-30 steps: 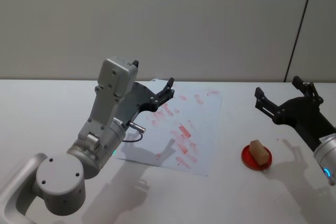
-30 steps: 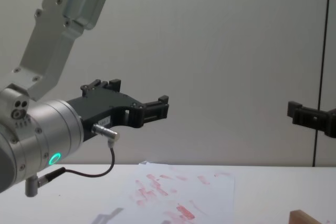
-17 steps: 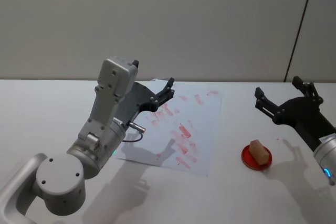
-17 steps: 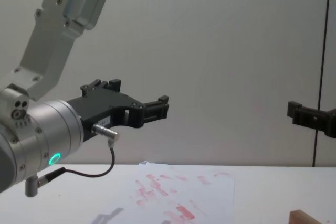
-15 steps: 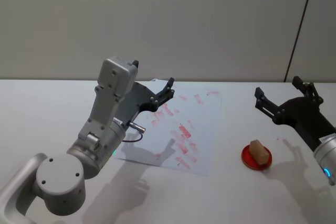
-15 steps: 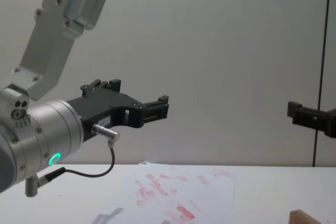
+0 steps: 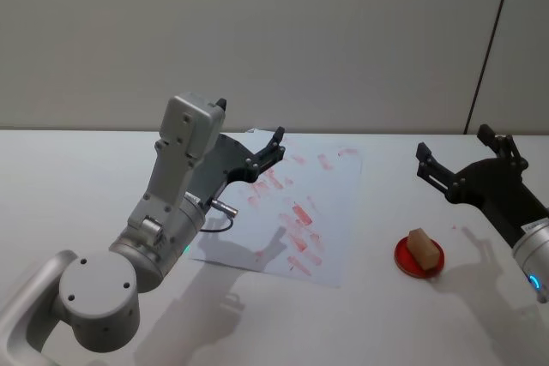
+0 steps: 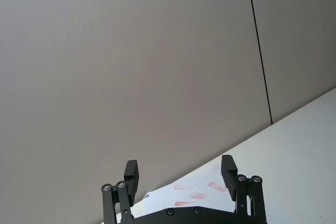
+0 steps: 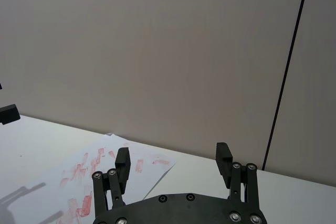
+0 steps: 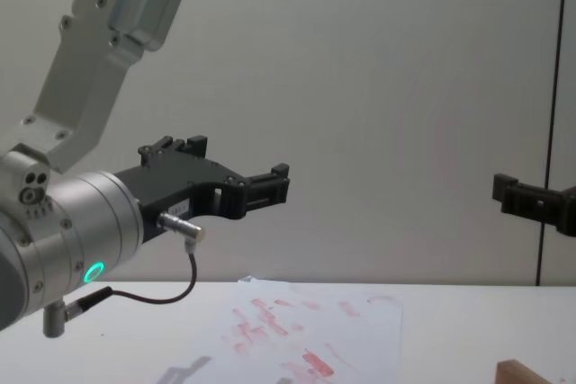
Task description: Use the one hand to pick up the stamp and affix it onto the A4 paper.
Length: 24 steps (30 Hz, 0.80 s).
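Hovering above the table (image 7: 69,177), well off to the right of the A4 paper (image 7: 330,212), the hand (image 7: 453,145) has its two black fingers spread wide apart with nothing between them. The right wrist view makes that gap plain, the fingertips (image 9: 222,153) standing clear of each other, and past them it shows the paper's stamped red marks lying ahead and to the left. In the head view a blue light (image 7: 533,281) glows on its silver wrist.

The stamp (image 7: 419,246) is not held. The head view shows it as a small wooden block resting in a round red dish (image 7: 401,261) on the table, near the right edge of the A4 paper and below and slightly left of the open hand. The chest view catches just a light-brown corner of it at the lower right edge, right of the paper, with one black finger of the hand high above it.

Over the far left part of the A4 paper hangs the left gripper (image 8: 179,169), raised off the sheet, its fingers also apart and empty. The chest view shows a green light (image 10: 93,271) on its wrist.
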Motion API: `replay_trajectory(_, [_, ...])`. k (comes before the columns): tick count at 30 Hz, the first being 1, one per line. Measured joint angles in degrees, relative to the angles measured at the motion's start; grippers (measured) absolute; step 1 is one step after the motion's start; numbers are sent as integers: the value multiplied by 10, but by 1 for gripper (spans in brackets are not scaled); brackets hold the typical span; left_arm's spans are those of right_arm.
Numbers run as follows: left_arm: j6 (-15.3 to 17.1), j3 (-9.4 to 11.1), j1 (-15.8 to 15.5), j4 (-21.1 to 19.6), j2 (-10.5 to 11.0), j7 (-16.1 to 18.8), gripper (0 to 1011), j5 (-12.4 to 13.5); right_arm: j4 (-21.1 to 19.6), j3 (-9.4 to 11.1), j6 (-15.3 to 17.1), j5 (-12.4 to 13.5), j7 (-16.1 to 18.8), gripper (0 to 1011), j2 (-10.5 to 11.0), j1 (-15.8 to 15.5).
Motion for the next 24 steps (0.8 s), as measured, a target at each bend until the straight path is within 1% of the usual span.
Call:
replay_trajectory(8, [0, 0, 0, 0, 0, 0, 1002, 0, 0, 0, 0, 0, 2, 1001, 0, 0])
replay_trajectory(11, [0, 0, 0, 0, 0, 0, 1002, 0, 1, 3, 2, 5, 7, 1001, 3, 0])
replay_trajectory(14, [0, 0, 0, 0, 0, 0, 1003, 0, 1, 7, 6, 13, 14, 1001, 8, 0])
replay_trajectory(18, [0, 0, 0, 0, 0, 0, 1002, 0, -3, 16, 19, 28, 20, 1001, 20, -7])
replay_trajectory(19, [0, 0, 0, 0, 0, 0, 1002, 0, -3, 16, 19, 28, 20, 1001, 20, -7])
replay_trajectory(21, [0, 0, 0, 0, 0, 0, 1002, 0, -8, 22, 32, 40, 23, 1001, 29, -14])
replay_trajectory(22, [0, 0, 0, 0, 0, 0, 1003, 0, -8, 22, 32, 40, 23, 1001, 29, -14])
replay_trajectory(24, [0, 0, 0, 0, 0, 0, 1002, 0, -12, 26, 44, 48, 25, 1001, 36, -19])
